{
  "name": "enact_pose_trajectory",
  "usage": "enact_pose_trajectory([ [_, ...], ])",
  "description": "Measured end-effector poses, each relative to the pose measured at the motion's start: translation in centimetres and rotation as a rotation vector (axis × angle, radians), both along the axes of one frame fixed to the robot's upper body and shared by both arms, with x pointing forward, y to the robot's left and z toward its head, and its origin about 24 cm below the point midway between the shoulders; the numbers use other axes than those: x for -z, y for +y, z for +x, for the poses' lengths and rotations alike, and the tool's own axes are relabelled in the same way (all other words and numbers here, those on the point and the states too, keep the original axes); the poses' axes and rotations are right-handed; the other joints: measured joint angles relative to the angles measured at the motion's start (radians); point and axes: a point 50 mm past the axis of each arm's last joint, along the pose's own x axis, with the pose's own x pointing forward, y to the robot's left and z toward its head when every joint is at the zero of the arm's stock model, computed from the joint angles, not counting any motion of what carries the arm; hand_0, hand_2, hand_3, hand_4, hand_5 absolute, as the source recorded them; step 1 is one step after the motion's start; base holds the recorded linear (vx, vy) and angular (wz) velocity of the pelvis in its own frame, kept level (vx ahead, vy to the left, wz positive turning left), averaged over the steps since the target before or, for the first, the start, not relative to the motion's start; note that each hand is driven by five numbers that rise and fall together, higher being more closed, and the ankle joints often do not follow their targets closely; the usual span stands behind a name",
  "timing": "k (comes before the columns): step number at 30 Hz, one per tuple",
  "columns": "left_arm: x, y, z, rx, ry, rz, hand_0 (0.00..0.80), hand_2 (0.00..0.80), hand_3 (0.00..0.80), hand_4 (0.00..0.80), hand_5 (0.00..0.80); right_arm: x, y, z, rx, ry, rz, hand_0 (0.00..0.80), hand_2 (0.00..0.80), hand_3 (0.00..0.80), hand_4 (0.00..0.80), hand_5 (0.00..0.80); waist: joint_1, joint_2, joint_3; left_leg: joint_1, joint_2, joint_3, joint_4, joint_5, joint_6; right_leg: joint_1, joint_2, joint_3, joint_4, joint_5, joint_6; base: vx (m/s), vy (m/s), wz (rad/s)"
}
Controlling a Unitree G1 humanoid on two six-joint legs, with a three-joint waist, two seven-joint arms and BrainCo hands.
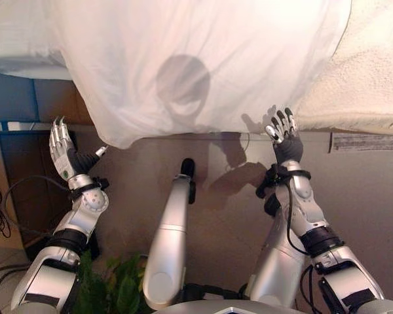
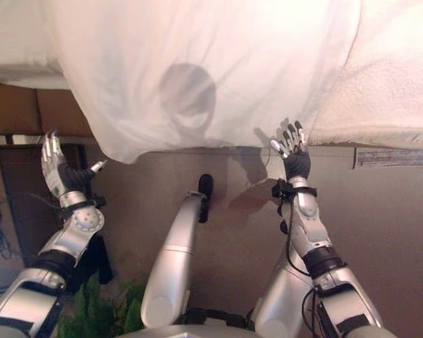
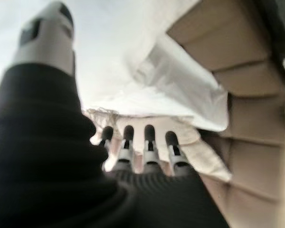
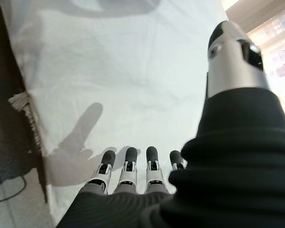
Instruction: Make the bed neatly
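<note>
White sheet (image 1: 203, 59) — draped over the bed (image 1: 363, 78), its hem hanging off the bed's near edge. Left hand (image 1: 64, 152), right hand (image 1: 283, 139): fingers spread, empty, near that hem. Step: reaching; next, likely grasp the hem.

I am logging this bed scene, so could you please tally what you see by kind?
White sheet hanging over the bed edge: 1
Cream fleecy blanket: 1
Green plant: 1
Robot hands, both open, holding nothing: 2 (left hand, right hand)
Total: 5
</note>
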Motion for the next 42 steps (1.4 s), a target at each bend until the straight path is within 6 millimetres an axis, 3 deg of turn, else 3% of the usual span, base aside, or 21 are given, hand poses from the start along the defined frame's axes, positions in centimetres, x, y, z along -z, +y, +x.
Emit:
enact_pose_trajectory([
  [6, -1.8, -2.2, 2.2, 0.000, -0.026, 0.265, 0.000, 0.000, 0.000, 0.000, 0.000, -1.4, 1.5, 0.9, -0.019, -0.023, -0.024, 0.000, 0.000, 0.000, 0.000, 0.000, -0.006, -0.002, 0.002, -0.054, 0.014, 0.004, 0.035, -0.004, 0.002, -0.046, 0.011, 0.004, 0.003, 0.016, -0.006, -0.019, 0.014, -0.09],
  [16, -2.9, -3.2, 3.8, 0.010, -0.010, 0.423, 0.000, 0.000, 0.000, 0.000, 0.000, -1.7, 1.3, 2.0, 0.013, 0.000, -0.044, 0.000, 0.000, 0.000, 0.000, 0.000, -0.043, -0.017, 0.009, -0.171, 0.023, 0.006, 0.127, -0.022, 0.016, -0.150, 0.000, 0.009, 0.051, 0.033, -0.018, -0.024, 0.046, -0.06],
  [30, -4.6, -3.1, 5.7, -0.003, 0.142, 0.530, 0.000, 0.000, 0.000, 0.000, 0.000, -2.4, 1.5, 2.5, -0.021, -0.032, -0.052, 0.000, 0.000, 0.000, 0.000, 0.000, -0.092, -0.027, 0.013, -0.285, 0.058, 0.042, 0.175, -0.029, 0.040, -0.251, -0.008, 0.011, 0.051, 0.062, -0.016, -0.044, 0.015, -0.05],
  [42, -6.7, -2.6, 7.1, -0.114, 0.318, 0.609, 0.000, 0.000, 0.000, 0.000, 0.000, -2.3, 1.1, 2.6, -0.065, -0.098, -0.067, 0.000, 0.000, 0.000, 0.000, 0.000, -0.117, -0.033, 0.012, -0.318, 0.082, 0.065, 0.130, -0.023, 0.042, -0.271, 0.005, -0.009, -0.015, 0.080, -0.011, -0.037, -0.020, -0.04],
])
